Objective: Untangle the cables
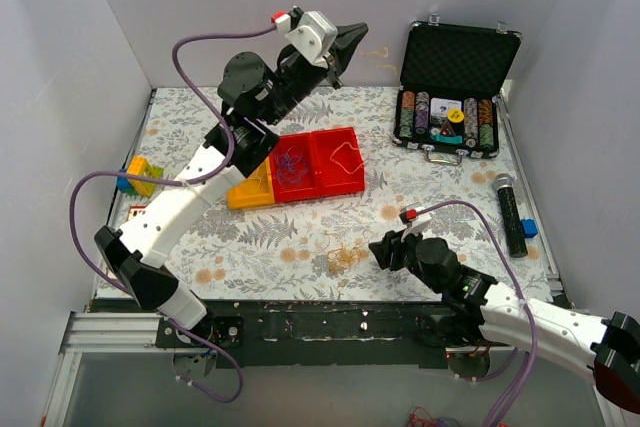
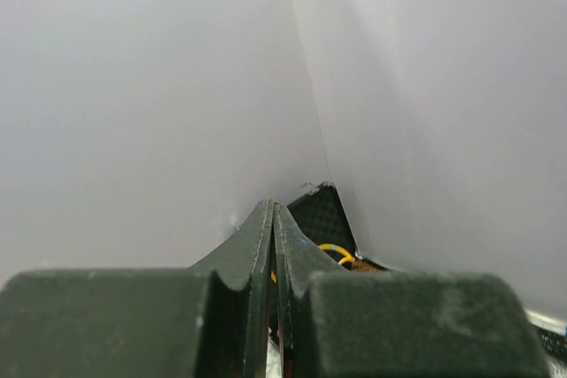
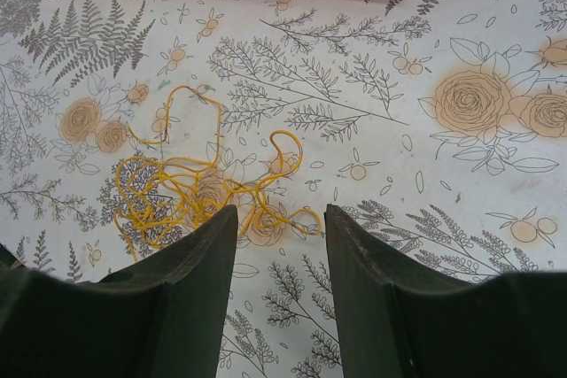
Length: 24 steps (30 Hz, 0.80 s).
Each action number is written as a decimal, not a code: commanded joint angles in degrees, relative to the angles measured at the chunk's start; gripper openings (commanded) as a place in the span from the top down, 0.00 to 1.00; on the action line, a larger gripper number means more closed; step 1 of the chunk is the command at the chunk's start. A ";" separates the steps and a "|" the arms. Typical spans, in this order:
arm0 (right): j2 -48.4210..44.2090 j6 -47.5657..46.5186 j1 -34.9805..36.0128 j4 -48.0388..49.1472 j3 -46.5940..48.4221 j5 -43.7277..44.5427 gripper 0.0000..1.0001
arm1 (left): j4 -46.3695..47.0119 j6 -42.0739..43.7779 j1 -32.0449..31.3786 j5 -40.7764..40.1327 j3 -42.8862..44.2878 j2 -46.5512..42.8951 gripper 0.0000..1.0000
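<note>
A tangle of thin yellow-orange cable (image 3: pixel 177 196) lies on the floral tablecloth near the front edge; it also shows in the top view (image 1: pixel 345 259). My right gripper (image 3: pixel 281 214) is open just short of it, with one loop of cable lying between the fingertips; in the top view it (image 1: pixel 385 250) sits just right of the tangle. Thin blue cable (image 1: pixel 290 161) lies in the middle compartment of the red tray (image 1: pixel 322 189), and a whitish cable (image 1: pixel 346 157) in its right compartment. My left gripper (image 1: pixel 345 47) is shut, raised near the back wall; in its wrist view the gripper (image 2: pixel 272 207) faces the wall.
An open black case of poker chips (image 1: pixel 450 97) stands at the back right. A black microphone-like cylinder (image 1: pixel 510 212) and a small blue block (image 1: pixel 528 229) lie at the right. Coloured toy bricks (image 1: pixel 138 175) sit at the left edge. A yellow tray section (image 1: pixel 255 192) adjoins the red one.
</note>
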 commanded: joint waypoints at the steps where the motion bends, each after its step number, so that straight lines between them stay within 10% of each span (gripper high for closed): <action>1: 0.69 -0.32 0.17 1.91 1.94 0.49 0.48 | 0.11 -0.77 0.07 -1.75 3.14 -1.83 1.00; 24: -1.33 0.20 0.08 1.03 0.80 1.28 0.49 | 7.84 7.59 1.64 -8.79 -12.59 -1.12 1.00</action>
